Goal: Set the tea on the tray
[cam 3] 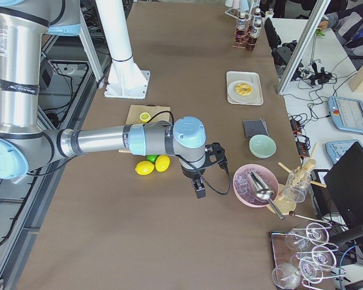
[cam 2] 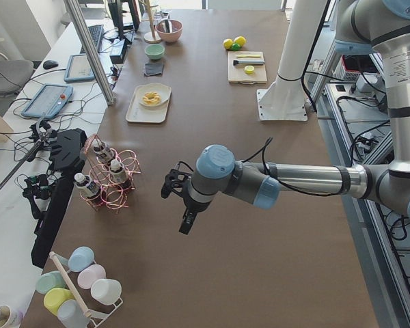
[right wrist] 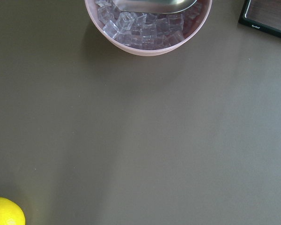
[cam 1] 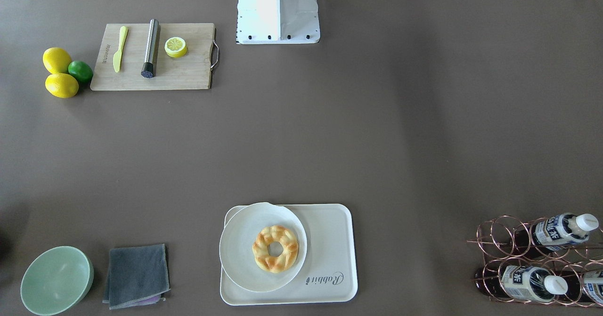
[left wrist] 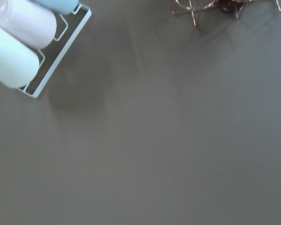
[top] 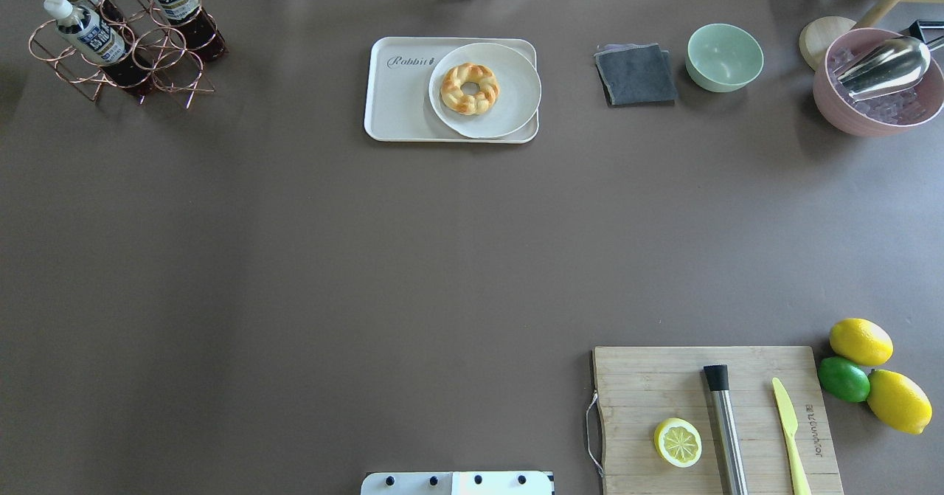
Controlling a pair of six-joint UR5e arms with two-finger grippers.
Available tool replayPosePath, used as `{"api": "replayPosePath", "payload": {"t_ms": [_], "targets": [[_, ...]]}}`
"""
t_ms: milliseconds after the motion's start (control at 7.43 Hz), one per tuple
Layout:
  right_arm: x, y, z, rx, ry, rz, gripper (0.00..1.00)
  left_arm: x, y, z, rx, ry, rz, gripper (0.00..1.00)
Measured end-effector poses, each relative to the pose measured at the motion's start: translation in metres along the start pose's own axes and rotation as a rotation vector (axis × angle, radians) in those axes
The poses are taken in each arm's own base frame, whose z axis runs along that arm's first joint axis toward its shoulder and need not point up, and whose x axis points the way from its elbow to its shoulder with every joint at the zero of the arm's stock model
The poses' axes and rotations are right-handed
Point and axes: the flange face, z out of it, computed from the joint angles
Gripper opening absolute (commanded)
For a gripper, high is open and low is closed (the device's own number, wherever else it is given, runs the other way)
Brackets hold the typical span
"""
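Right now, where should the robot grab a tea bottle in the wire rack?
Take the tea bottle by its white cap and neck, probably: that end pokes out of the copper rack, whose rings circle the body. Come from the cap side, pulling along its tilt.

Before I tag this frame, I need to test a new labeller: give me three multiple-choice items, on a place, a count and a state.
1. Where is the braided ring pastry? A in the green bowl; B on the white plate on the tray; C on the grey cloth.
2. How many tea bottles are in the copper wire rack? A one; B five; C three.
3. The lemon piece on the cutting board is: A halved, cut face up; B whole; C peeled.
Key: 1 B, the plate under it overlaps the tray; 2 C, three white caps show; 3 A, its segments face up.
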Motion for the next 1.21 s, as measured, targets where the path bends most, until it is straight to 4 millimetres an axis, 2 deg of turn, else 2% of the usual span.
{"api": "replayPosePath", "payload": {"t_ms": [135,404,538,673,942,1212], "targets": [[-0.001,-0.001,0.001,-0.002,-0.001,-0.002,0.99,0.008,-0.038,0.005,0.021,0.006,0.018,0.96],[-0.002,-0.002,0.001,0.001,0.000,-0.008,1.00,0.031,-0.127,0.014,0.090,0.025,0.051,0.94],[-0.002,-0.002,0.002,0.002,0.000,-0.011,1.00,0.047,-0.161,0.023,0.133,0.032,0.066,0.93],[-0.003,-0.003,0.003,0.000,0.000,-0.016,1.00,0.070,-0.189,0.042,0.191,0.025,0.078,0.92],[-0.005,-0.004,0.004,-0.002,-0.001,-0.022,1.00,0.115,-0.219,0.082,0.252,0.041,0.053,0.92],[-0.006,-0.005,0.004,-0.002,0.000,-0.026,1.00,0.145,-0.238,0.096,0.279,0.052,0.021,0.90]]}}
